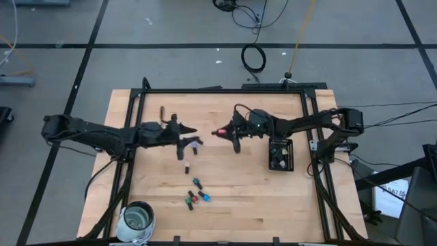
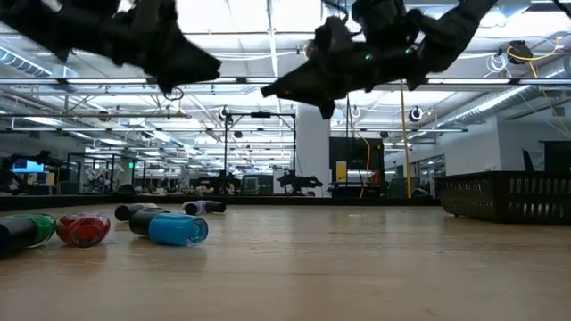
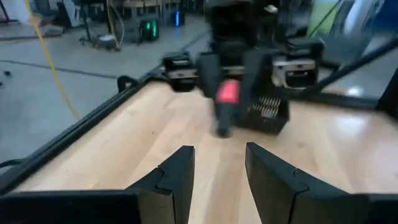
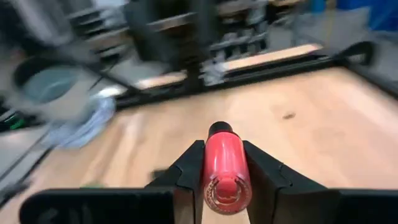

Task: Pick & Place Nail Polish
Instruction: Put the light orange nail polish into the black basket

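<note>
A pink-red nail polish bottle [image 4: 226, 167] with a dark cap sits between the fingers of my right gripper [image 1: 223, 132], held above the middle of the table. My left gripper [image 3: 219, 180] stands open with nothing between its fingers, just left of the right one [image 1: 195, 136] and facing it. The held bottle [image 3: 227, 93] shows straight ahead in the left wrist view. Several more nail polish bottles lie on their sides on the wood nearer the front edge, among them a blue one [image 2: 178, 229], a red one [image 2: 83, 229] and a green one [image 2: 27, 230]. My right gripper pinches the bottle's glass body [image 4: 225, 163] between its two fingers, one on each side. The fingers run along the bottle, about level, coming from the table's right. The dark cap [image 4: 222, 130] points on past the fingertips and the bottle's base faces the wrist. The bottle is lifted clear of the table.
A black mesh tray [image 1: 280, 154] stands on the table's right part, below the right arm. A round glass jar [image 1: 138, 219] sits at the front left corner. The loose bottles [image 1: 196, 195] lie left of centre toward the front. A black frame rims the table.
</note>
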Robot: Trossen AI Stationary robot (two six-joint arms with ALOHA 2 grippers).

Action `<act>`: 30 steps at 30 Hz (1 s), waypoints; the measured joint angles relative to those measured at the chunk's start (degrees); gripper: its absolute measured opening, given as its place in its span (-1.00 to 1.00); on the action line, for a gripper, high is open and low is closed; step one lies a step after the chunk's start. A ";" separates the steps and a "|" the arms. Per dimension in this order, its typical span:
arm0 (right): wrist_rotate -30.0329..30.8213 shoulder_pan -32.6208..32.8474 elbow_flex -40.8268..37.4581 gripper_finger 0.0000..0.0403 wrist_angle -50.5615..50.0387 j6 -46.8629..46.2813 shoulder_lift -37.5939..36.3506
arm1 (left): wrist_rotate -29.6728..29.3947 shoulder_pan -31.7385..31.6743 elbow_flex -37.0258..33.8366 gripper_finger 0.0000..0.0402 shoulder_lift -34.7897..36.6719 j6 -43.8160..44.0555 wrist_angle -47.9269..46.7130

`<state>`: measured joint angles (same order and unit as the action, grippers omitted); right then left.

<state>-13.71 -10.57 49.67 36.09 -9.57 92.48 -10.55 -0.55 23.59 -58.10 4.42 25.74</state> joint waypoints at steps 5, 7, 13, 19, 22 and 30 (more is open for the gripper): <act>0.52 3.34 -1.26 -0.68 -16.36 3.26 -8.76 | 1.66 -4.03 -9.99 -0.30 3.57 6.23 10.15; 1.25 5.65 -3.63 -0.68 -19.03 2.73 -12.69 | 1.64 -5.22 -12.39 -0.30 4.86 8.63 12.05; 8.36 12.16 -12.90 -0.68 -18.99 -0.56 -25.08 | 1.54 -7.55 -13.98 -0.30 5.77 9.14 12.12; 12.70 17.95 -23.81 -0.68 -17.14 -0.81 -37.75 | 1.96 -8.97 -13.98 -0.30 5.72 8.82 11.65; 12.16 20.06 -28.51 -0.68 -16.88 -2.29 -43.59 | 4.85 -9.78 -13.98 -0.30 5.72 9.50 12.04; 12.33 22.36 -33.57 -0.68 -24.24 -3.45 -58.74 | 14.04 -14.29 -13.98 -0.30 5.74 10.68 14.46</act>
<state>-1.38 11.79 16.10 11.85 -13.02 33.74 3.49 -14.84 9.61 -52.36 15.10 40.20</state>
